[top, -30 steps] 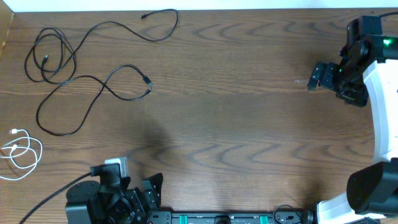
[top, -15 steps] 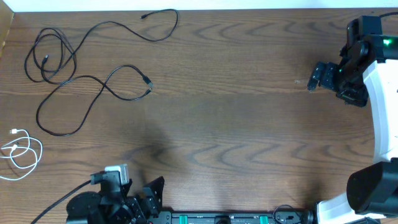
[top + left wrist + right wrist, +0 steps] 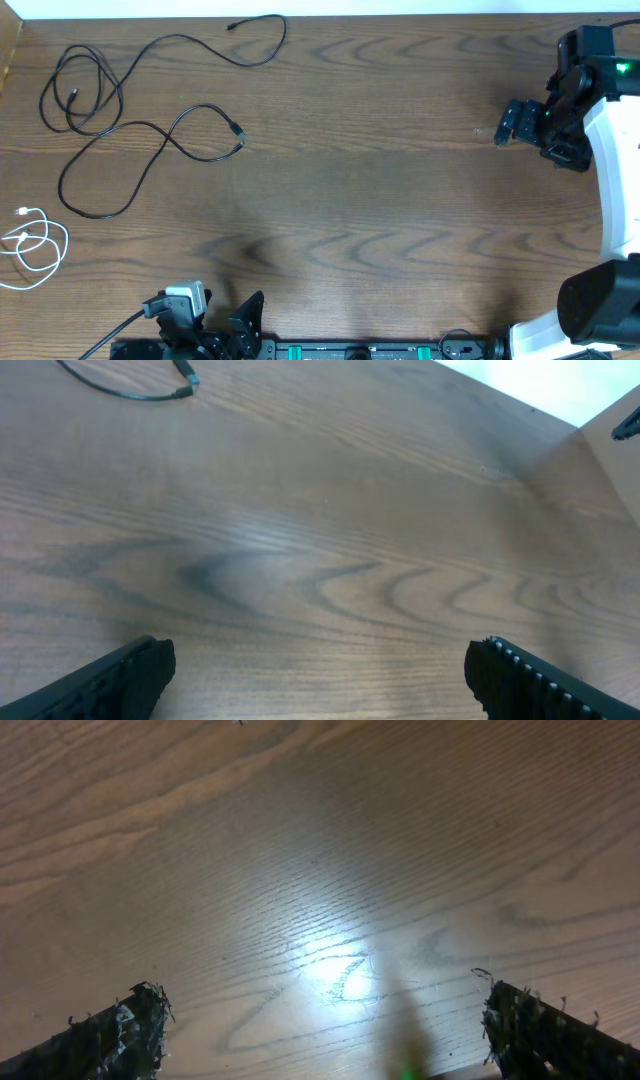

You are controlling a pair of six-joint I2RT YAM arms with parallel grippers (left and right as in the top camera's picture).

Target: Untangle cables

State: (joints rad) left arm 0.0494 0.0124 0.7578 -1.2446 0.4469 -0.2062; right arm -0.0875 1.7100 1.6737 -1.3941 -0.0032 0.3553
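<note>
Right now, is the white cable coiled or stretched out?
Coiled: the white cable lies in loose, overlapping loops.

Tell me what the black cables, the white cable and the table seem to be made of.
Black cables: likely rubber or plastic jacket, matte; thin, limp loops.
White cable: probably smooth plastic sheath; soft coils.
Table: wood or wood-look laminate, semi-gloss; grain pattern and lamp glare.

Overhead view evenly lit and sharp; right wrist view has white glare on the table [image 3: 335, 965] toward six o'clock; left wrist view soft.
</note>
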